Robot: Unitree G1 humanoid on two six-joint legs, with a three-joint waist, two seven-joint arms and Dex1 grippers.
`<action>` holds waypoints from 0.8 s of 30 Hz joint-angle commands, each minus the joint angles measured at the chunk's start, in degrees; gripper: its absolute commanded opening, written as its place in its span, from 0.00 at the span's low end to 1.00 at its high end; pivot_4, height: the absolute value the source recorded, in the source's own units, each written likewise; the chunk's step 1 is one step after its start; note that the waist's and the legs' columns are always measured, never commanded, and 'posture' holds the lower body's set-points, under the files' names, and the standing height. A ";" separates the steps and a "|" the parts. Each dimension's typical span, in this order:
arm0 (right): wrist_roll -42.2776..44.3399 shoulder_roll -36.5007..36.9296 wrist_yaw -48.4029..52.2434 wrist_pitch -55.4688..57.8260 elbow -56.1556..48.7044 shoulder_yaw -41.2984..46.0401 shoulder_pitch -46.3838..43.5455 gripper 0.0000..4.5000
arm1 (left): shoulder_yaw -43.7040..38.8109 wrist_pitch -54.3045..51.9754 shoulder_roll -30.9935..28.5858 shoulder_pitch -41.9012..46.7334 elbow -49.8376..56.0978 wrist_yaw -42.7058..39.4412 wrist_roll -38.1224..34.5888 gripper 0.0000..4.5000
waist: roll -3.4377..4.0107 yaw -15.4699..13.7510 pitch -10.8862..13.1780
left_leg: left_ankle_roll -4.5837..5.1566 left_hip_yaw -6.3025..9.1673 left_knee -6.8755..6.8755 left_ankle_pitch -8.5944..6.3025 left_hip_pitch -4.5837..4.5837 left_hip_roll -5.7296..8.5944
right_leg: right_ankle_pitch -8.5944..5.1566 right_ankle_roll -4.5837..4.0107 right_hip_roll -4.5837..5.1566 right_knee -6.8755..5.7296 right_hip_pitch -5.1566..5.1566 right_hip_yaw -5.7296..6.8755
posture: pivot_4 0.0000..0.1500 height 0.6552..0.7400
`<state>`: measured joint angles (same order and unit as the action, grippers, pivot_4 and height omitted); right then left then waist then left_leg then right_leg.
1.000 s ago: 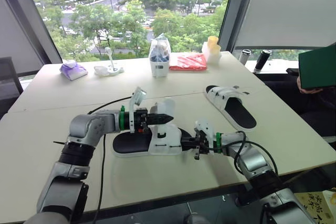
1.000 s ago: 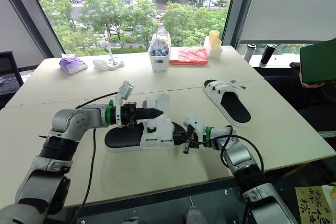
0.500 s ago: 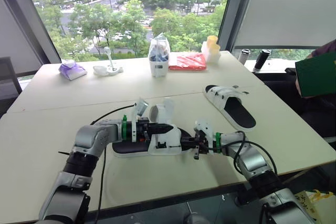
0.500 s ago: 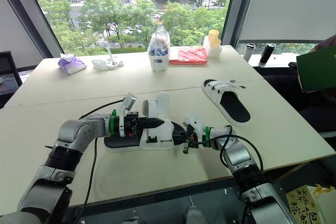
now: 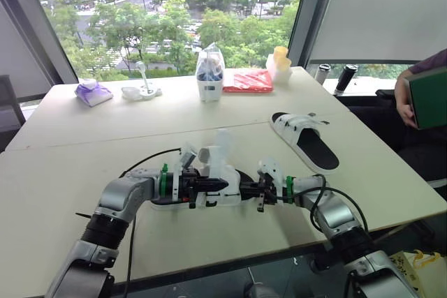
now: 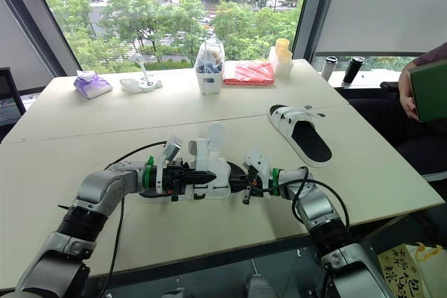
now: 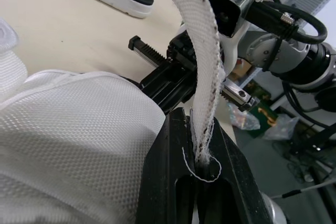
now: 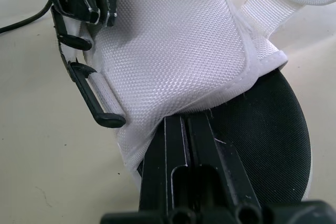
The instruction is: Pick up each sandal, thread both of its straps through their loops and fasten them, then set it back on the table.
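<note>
We see the left hand (image 7: pixel 197 129) clamped shut on the frayed end of a white woven strap (image 7: pixel 202 61), which stands up from the sandal (image 5: pixel 223 172). The right hand (image 8: pixel 186 121) is closed, its tips gripping the hem of the sandal's white mesh upper over the black insole. A black plastic loop (image 8: pixel 97 106) sits at the upper's side. The sandal lies on the pale desk (image 5: pixel 84 165), and the second sandal (image 5: pixel 307 141) lies well apart. A white tub (image 5: pixel 209 88) holds a clear bag (image 5: pixel 211 64).
</note>
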<state>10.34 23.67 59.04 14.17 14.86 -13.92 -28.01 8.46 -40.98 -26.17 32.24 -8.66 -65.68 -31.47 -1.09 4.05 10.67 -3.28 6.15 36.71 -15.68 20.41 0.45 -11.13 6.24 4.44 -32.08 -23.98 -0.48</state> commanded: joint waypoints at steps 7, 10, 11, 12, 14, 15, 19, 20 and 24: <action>-3.76 -0.42 -1.22 2.50 6.09 -3.15 1.42 0.00 | -2.95 1.00 -0.98 0.69 0.99 0.28 -0.16 0.63 | 0.00 0.00 0.00 | 0.00 -0.11 -0.01 0.00 -0.02 -0.07 | 0.01 -0.01 0.01 0.00 -0.04 0.03 | 1.00 1.00; -3.77 -0.37 -1.06 2.52 6.19 -3.28 1.39 0.00 | -6.12 -1.51 -2.80 -0.41 4.77 1.58 -2.62 0.95 | 0.00 0.03 0.00 | 0.00 -0.16 -0.01 0.00 0.00 -0.13 | 0.01 -0.01 0.01 0.04 -0.10 0.08 | 1.00 1.00; -3.74 -0.26 -0.96 2.54 6.12 -3.31 1.46 0.00 | -7.52 -2.94 -3.92 -0.92 6.52 1.80 -3.87 0.95 | 0.00 0.06 0.00 | 0.00 -0.17 0.00 0.00 0.02 -0.17 | 0.01 -0.01 0.02 0.06 -0.12 0.13 | 1.00 1.00; -3.69 -0.14 -0.85 2.56 6.08 -3.31 1.52 0.00 | -9.06 -4.68 -5.44 -1.63 8.50 1.95 -5.37 0.95 | 0.02 0.05 0.01 | 0.00 -0.21 -0.01 0.00 0.04 -0.24 | 0.00 -0.01 0.04 0.07 -0.19 0.21 | 1.00 1.00; -3.68 0.09 -0.60 2.48 6.47 -3.29 1.52 0.00 | -11.68 -8.92 -9.33 -3.85 12.91 1.41 -8.69 0.95 | 0.02 0.15 0.02 | 0.00 -0.22 -0.02 0.00 0.05 -0.27 | 0.01 -0.01 0.09 0.07 -0.26 0.36 | 1.00 1.00; -3.70 0.16 -0.49 2.42 6.74 -3.29 1.44 0.00 | -12.56 -10.75 -10.95 -4.90 14.77 1.02 -10.32 0.95 | 0.02 0.10 0.02 | 0.00 -0.28 -0.14 0.00 0.03 -0.30 | 0.00 -0.01 0.17 0.07 -0.33 0.43 | 1.00 1.00; -3.84 -0.01 0.02 2.44 7.64 -3.37 0.93 0.00 | -13.53 -16.01 -16.93 -10.92 21.61 -0.37 -14.36 0.95 | 0.00 -0.04 0.00 | 0.01 -0.29 -0.38 0.01 -0.05 -0.28 | 0.05 -0.08 0.23 0.05 -0.39 0.46 | 1.00 1.00; -3.84 -0.21 0.10 2.43 8.07 -3.42 0.65 0.00 | -12.84 -16.00 -18.49 -12.96 23.02 -1.03 -14.08 0.95 | 0.01 0.06 0.01 | 0.01 -0.30 -0.38 0.01 -0.05 -0.27 | 0.15 -0.24 0.23 0.05 -0.41 0.46 | 1.00 1.00; -4.01 -0.61 0.30 2.14 8.84 -3.77 0.33 0.00 | -10.22 -13.17 -20.02 -17.69 25.03 -0.21 -11.58 0.95 | 0.01 -0.05 0.00 | 0.00 -0.40 -0.50 0.00 -0.08 -0.31 | 0.18 -0.29 0.23 0.06 -0.57 0.49 | 1.00 1.00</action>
<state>10.37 22.99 60.76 14.08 17.33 -14.76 -29.98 -2.19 -55.66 -46.03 14.31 14.58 -66.14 -43.57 -1.07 4.00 10.67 -3.28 5.77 36.22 -15.68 20.37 0.13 -10.95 5.95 4.66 -31.96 -24.57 0.08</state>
